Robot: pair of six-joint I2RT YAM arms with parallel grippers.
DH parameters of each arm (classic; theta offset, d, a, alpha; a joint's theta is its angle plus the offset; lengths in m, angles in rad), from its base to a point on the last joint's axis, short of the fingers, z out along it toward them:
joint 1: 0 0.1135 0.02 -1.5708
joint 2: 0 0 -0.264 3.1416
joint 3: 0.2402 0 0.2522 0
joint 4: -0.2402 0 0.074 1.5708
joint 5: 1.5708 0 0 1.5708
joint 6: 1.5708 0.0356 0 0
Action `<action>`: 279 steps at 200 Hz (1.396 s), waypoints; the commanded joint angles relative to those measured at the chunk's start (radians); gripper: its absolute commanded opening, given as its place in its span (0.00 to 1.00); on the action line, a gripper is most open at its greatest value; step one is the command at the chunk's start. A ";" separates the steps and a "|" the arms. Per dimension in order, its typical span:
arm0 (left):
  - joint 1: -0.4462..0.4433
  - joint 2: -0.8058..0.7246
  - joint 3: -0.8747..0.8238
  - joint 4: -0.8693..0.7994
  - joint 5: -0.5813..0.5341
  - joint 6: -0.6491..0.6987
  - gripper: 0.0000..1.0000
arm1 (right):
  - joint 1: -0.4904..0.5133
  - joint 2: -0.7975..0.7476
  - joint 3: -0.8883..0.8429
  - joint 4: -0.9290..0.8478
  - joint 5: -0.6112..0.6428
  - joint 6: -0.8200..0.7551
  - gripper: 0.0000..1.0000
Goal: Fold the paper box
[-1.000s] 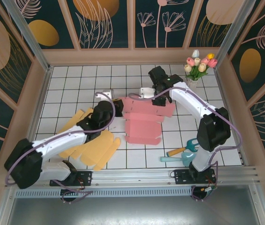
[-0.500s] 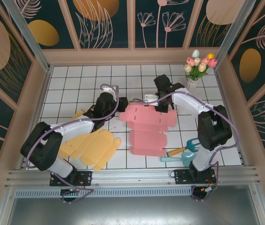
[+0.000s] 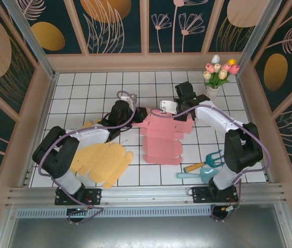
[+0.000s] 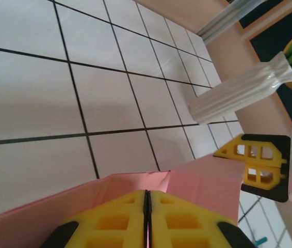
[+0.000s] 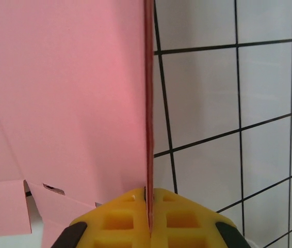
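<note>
Though the overhead view hides my jaws, wrist cameras show my left gripper [image 4: 147, 201] shut beside and right gripper [image 5: 147, 199] clamped on the pink box [image 3: 162, 139], mid-table, at its ten and twelve o'clock edges.

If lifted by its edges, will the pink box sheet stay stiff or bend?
Probably bends: the pink sheet is thin, flat card with pre-cut flaps. Likely light; the shut right pincer holds just its thin edge.
</note>
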 commanded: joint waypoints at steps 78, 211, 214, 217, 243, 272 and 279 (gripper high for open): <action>-0.046 0.096 0.113 0.019 0.021 -0.056 0.10 | 0.022 -0.053 -0.041 0.056 -0.055 0.002 0.00; -0.049 -0.114 -0.107 -0.141 -0.181 0.054 0.30 | 0.042 -0.155 -0.167 0.291 0.134 0.041 0.00; -0.049 -0.120 -0.110 -0.141 -0.183 0.054 0.31 | 0.042 -0.154 -0.169 0.299 0.142 0.042 0.00; -0.051 -0.126 -0.114 -0.142 -0.189 0.055 0.31 | 0.040 -0.153 -0.170 0.306 0.148 0.043 0.00; -0.063 -0.159 -0.124 -0.168 -0.215 0.074 0.29 | 0.036 -0.138 -0.166 0.328 0.187 0.052 0.00; -0.072 -0.127 -0.118 -0.160 -0.209 0.068 0.28 | 0.036 -0.127 -0.158 0.330 0.200 0.069 0.00; -0.076 -0.112 -0.112 -0.157 -0.209 0.068 0.28 | 0.036 -0.126 -0.158 0.328 0.201 0.073 0.00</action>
